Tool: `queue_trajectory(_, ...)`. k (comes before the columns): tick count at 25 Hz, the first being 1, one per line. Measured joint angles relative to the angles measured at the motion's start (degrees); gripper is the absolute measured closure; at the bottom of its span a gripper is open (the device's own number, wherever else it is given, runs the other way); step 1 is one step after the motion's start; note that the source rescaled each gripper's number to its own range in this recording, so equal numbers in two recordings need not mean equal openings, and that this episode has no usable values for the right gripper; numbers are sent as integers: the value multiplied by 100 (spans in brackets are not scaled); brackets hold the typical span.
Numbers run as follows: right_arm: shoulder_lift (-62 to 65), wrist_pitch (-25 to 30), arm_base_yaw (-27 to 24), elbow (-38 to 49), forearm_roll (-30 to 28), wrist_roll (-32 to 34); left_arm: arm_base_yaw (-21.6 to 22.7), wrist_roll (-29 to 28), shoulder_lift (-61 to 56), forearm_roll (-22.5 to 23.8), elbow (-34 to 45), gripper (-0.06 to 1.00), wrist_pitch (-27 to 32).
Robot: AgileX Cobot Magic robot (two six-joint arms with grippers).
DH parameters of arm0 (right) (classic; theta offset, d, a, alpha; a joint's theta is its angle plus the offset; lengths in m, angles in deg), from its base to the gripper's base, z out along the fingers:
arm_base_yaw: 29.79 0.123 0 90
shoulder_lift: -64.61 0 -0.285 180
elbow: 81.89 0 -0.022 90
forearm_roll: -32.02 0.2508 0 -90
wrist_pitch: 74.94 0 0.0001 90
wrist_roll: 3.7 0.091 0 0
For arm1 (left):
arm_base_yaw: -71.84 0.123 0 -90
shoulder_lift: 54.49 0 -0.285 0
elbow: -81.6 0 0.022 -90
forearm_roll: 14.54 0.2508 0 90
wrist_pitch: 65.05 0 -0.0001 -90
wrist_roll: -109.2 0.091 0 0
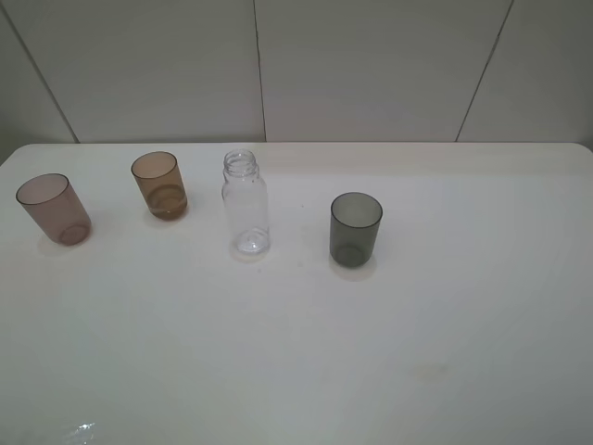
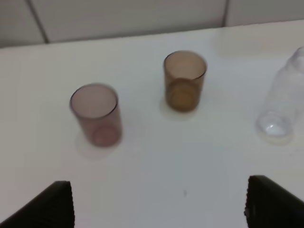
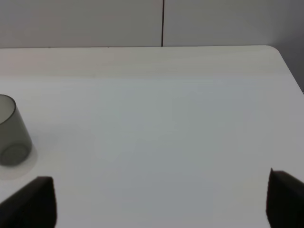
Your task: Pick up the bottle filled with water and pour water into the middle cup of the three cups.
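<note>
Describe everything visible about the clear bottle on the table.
The bottle is small, clear, colourless plastic, with rounded shoulders and a wide threaded neck, uncapped. It stands upright on the white table, between the amber cup and the grey cup, touching neither. No gripper holds it. Any water inside cannot be made out.

You've got four items upright on the table [image 1: 445,352], strung roughly in a row across the far half. Take the bottle [image 1: 246,204] as centre: the middle cup [image 1: 159,185] sits near it at 10 o'clock, the outer cup [image 1: 54,209] well beyond that at 9, near the table's left edge. The third cup [image 1: 356,229] is at 4 o'clock, nearest you. None touch. The wall [image 1: 371,65] runs behind the table's far edge at 12.
</note>
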State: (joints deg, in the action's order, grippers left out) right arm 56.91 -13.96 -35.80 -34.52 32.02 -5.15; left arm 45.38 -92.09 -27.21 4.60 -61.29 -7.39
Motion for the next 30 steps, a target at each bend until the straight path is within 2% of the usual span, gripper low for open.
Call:
queue_trajectory(5,0,0,0,0,0,0,0,-3,-886,179,39,23,723)
queue_trajectory(11,0,0,0,0,0,0,0,-1,-1890,179,605,23,900)
queue_trajectory(14,0,0,0,0,0,0,0,10,-1987,165,907,23,922)
queue_trajectory(18,-2,0,0,0,0,0,0,19,-1987,70,940,23,896)
queue_trajectory(23,-2,0,0,0,0,0,0,391,-1987,-536,970,23,713)
queue_trajectory(27,-2,0,0,0,0,0,0,1176,-1987,-1279,1096,23,417)
queue_trajectory(30,-2,0,0,0,0,0,0,1729,-1987,-1666,1108,23,357)
